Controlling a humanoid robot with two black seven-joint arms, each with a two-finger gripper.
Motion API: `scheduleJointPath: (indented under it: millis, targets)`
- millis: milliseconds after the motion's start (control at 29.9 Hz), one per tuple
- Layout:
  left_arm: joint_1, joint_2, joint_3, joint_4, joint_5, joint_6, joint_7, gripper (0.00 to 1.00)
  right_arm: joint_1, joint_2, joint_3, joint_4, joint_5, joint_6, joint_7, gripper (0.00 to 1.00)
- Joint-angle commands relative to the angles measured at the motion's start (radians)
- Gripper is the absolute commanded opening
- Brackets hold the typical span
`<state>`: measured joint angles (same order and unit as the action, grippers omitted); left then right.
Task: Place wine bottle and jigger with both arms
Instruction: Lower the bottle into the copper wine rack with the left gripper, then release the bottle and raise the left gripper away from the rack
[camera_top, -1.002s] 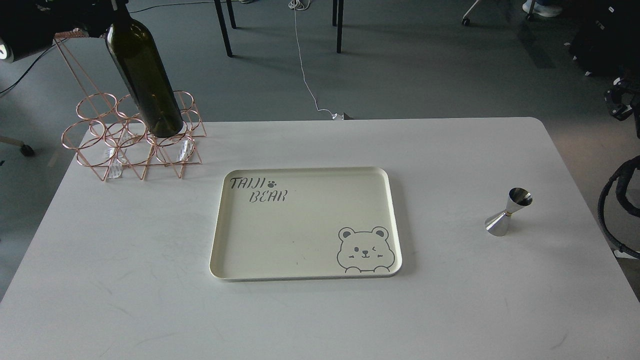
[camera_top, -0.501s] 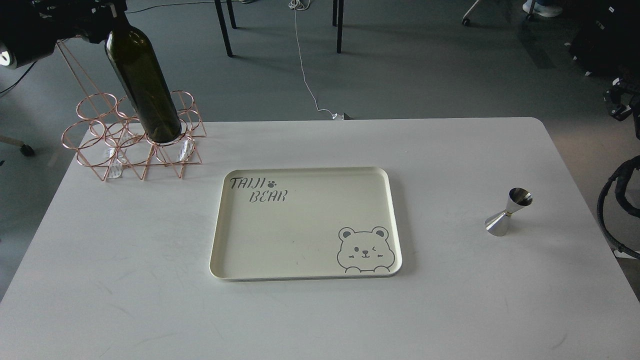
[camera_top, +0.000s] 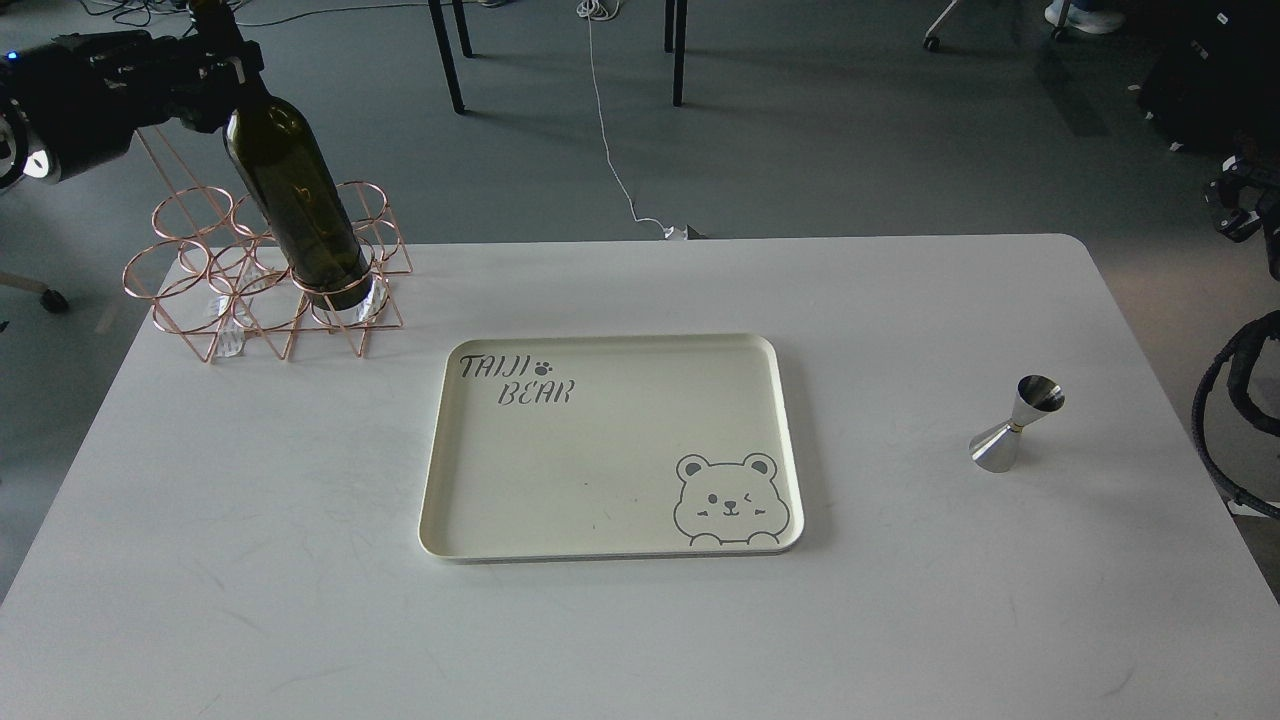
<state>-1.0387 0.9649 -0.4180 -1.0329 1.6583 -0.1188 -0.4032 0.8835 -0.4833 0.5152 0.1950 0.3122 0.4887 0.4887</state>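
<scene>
The left gripper (camera_top: 215, 70) holds the wine bottle (camera_top: 300, 205) by its neck, base in the copper rack (camera_top: 200, 300) ring – release seems next; the jigger (camera_top: 1015, 423) stands untouched, well right of the tray (camera_top: 440, 460) – right jaws unseen

left arm reaches in from upper left, tool (camera_top: 222, 70) clamped on bottle neck; right tool out of view.

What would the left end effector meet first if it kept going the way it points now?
The left end effector points rightward and is already at the neck of the wine bottle, so the neck is first. Its fingers grip the neck; the bottle's base sits in the copper wire rack.
</scene>
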Motion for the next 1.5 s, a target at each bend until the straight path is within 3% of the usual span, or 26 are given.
scheduleJointPath:
  millis: [0,234,902,1236,1336,1470]
  targets:
    - [0.0,-0.014,0.01,0.011,-0.003,0.001,0.0,0.17,0.0,0.0,0.0,0.0,-0.001,0.0,0.0,0.99]
    - [0.0,-0.038,0.012,0.047,-0.003,0.001,-0.034,0.18,-0.002,-0.001,-0.001,0.0,-0.001,0.0,0.0,0.99]
    - [0.003,-0.057,0.07,0.059,-0.012,0.015,-0.032,0.24,-0.003,-0.001,-0.001,0.0,-0.001,0.0,0.0,0.99]
    - [0.005,-0.071,0.07,0.06,-0.014,0.034,-0.031,0.42,-0.005,-0.001,-0.001,0.0,-0.001,0.0,0.0,0.99]
    - [0.005,-0.072,0.07,0.06,-0.015,0.039,-0.025,0.67,-0.005,-0.001,-0.001,0.0,0.001,0.0,0.0,0.99]
    - [0.015,-0.072,0.07,0.06,-0.032,0.051,-0.025,0.72,-0.006,-0.001,-0.001,0.0,0.001,0.0,0.0,0.99]
